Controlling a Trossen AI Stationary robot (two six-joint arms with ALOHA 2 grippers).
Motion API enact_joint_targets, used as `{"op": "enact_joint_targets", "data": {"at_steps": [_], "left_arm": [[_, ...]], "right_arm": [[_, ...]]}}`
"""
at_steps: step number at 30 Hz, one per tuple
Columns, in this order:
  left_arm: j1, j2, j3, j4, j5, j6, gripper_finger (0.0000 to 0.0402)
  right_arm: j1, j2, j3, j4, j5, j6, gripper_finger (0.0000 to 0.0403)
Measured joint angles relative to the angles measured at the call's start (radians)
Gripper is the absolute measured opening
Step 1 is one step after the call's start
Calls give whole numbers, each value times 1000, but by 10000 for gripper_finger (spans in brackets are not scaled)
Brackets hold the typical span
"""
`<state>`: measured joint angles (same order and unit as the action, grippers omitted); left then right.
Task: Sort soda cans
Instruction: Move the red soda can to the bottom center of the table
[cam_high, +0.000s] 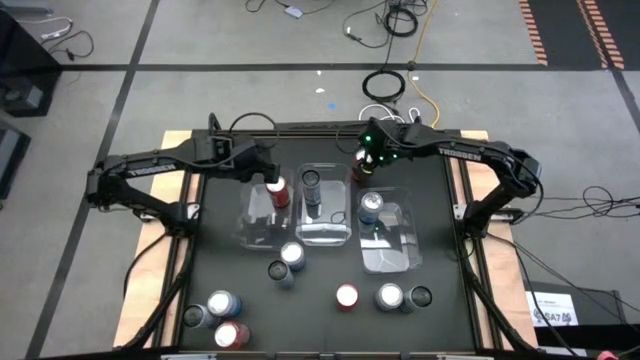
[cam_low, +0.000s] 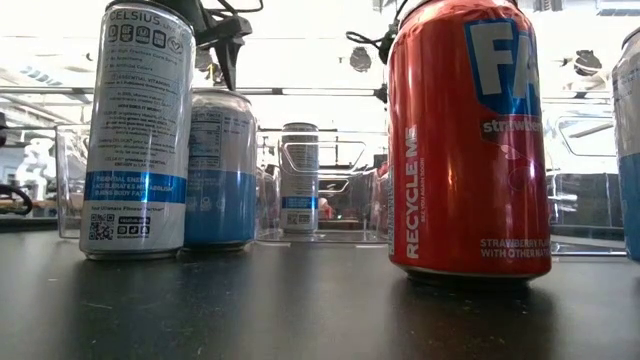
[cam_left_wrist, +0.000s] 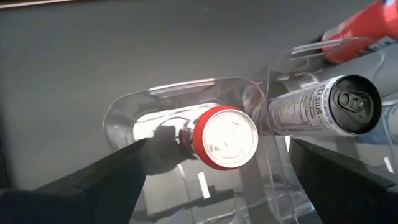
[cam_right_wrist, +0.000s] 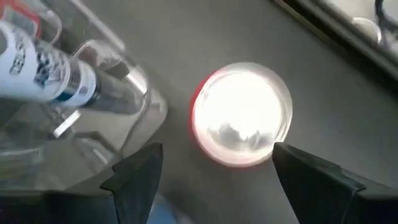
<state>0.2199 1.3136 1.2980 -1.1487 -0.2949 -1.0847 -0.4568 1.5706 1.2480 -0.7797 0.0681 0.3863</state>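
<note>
Roughly a quarter done, judging by the layout: 3 of 12 soda cans sit in the 3 clear bins, 1 in each.

- Left bin (cam_high: 250, 228): holds a red can (cam_high: 279, 190), upright. Directly above it, left gripper (cam_high: 270, 172), fingers spread wide to either side of the silver top, gripping nothing.
- Middle bin (cam_high: 325, 235): holds a white Celsius can (cam_high: 312, 183), upright.
- Right bin (cam_high: 395, 258): holds a silver-blue can (cam_high: 371, 206), upright.

Next in line, probably: a second red can (cam_high: 357, 172), standing on the bare table at the far edge, between the middle and right bins and outside both. Right gripper (cam_high: 363, 160) poised straight over it, fingers parted on both sides of the rim and clear of the metal, so no grip yet.

Left to sort: 8 loose cans on the near half of the table.
- A pair (cam_high: 287, 262) near the middle.
- A group of 3 (cam_high: 220, 318) at the near left corner.
- A red one (cam_high: 347, 296) with 2 more (cam_high: 402, 297) just beside it toward the right.

Sorting rule apparently by colour, 1 bin per colour.
</note>
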Motion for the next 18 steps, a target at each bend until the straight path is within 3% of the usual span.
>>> {"op": "enact_joint_targets", "data": {"at_steps": [7,18], "left_arm": [[0,0,0,2,-26,1,392],[0,0,0,3,-44,-1,393]], "right_arm": [[0,-103,1,22,4,-10,299],[0,-111,2,71,17,-111,323]]}}
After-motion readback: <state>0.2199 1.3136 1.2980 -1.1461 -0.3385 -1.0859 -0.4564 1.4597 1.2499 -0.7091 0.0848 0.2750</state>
